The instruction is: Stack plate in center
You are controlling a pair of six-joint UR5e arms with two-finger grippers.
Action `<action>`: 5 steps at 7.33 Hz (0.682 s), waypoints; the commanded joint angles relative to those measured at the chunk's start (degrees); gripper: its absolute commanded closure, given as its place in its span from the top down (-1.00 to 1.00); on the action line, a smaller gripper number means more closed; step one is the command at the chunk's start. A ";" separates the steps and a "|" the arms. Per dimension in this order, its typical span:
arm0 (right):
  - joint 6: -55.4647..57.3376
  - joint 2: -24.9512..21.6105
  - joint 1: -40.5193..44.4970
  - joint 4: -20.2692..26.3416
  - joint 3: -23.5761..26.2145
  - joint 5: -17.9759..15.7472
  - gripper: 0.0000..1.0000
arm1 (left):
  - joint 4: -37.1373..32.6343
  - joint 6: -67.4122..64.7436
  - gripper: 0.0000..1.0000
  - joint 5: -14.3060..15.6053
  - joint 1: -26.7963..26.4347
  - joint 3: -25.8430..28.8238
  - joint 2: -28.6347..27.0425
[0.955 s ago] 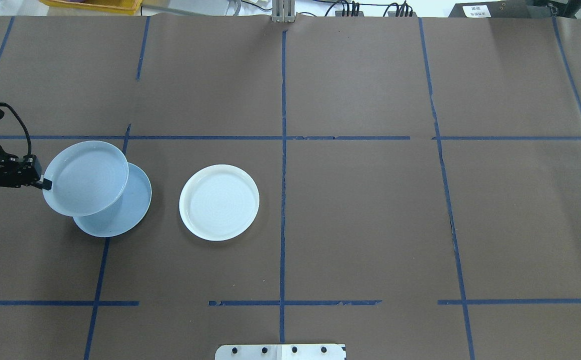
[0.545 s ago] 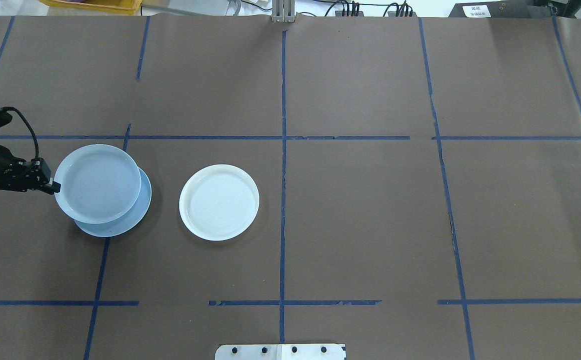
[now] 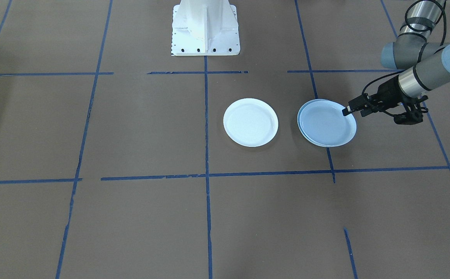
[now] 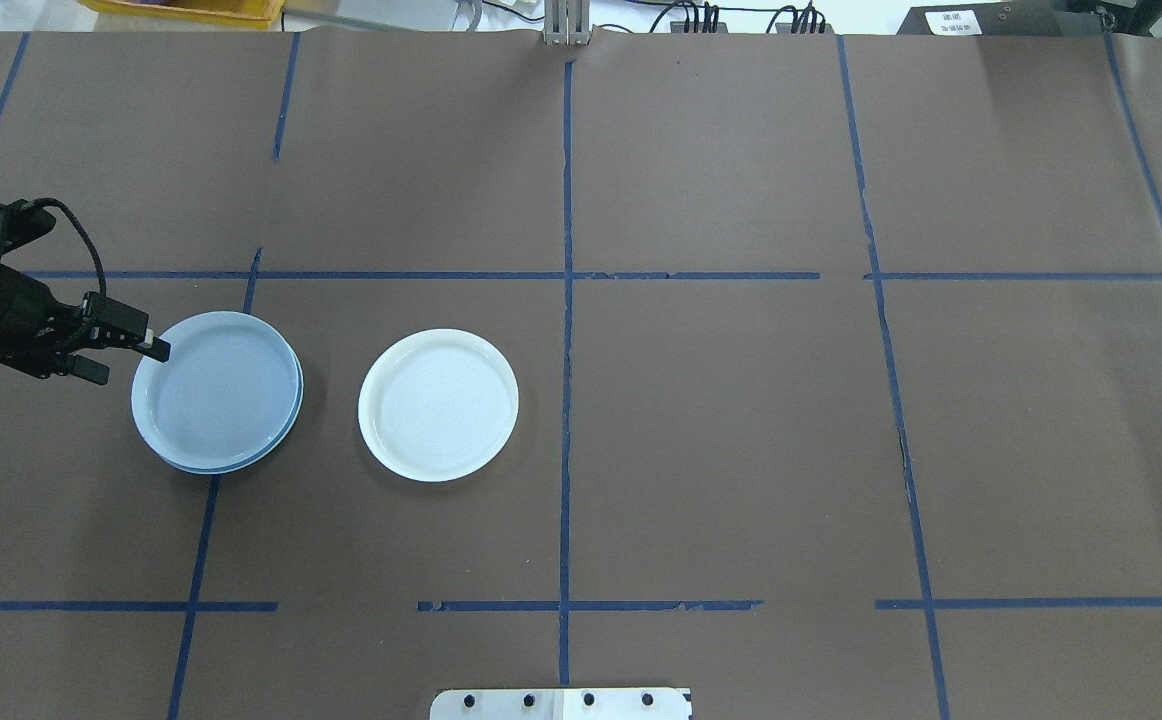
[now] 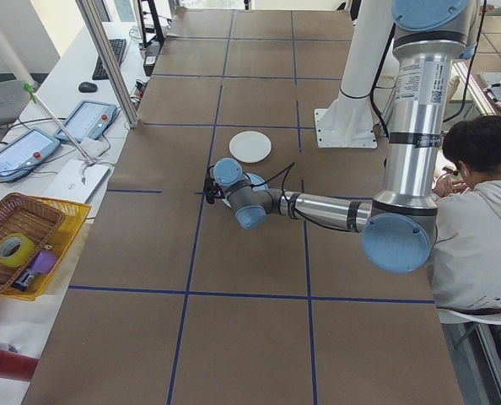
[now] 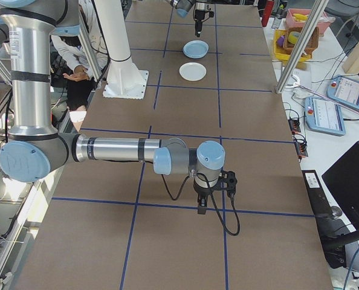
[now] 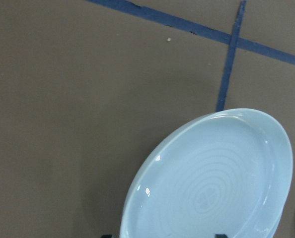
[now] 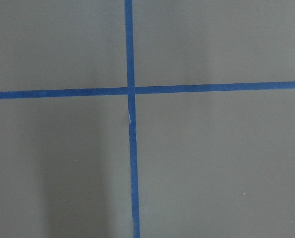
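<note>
Left gripper sits at the near-left rim of the upper pale-blue plate, fingers spread open and no longer pinched on that rim. That plate lies nearly square on a second pale-blue plate, well left of the white plate. Step in hand reads as the set-down onto the stack; next move likely calls for backing off level so the smooth, shallow, low-rimmed plate doesn't slide.

Two pale-blue plates stacked; one white plate; two robot arms; one person
</note>
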 commanded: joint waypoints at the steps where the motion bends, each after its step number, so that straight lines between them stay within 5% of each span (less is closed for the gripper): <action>1: 0.00 0.00 0.00 0.00 0.00 -0.04 1.00 | 0.63 -5.66 1.00 0.62 2.41 -0.53 -4.45; 5: -0.09 0.00 0.00 0.00 0.00 0.05 1.00 | 1.69 -15.42 1.00 10.61 11.63 1.93 -12.37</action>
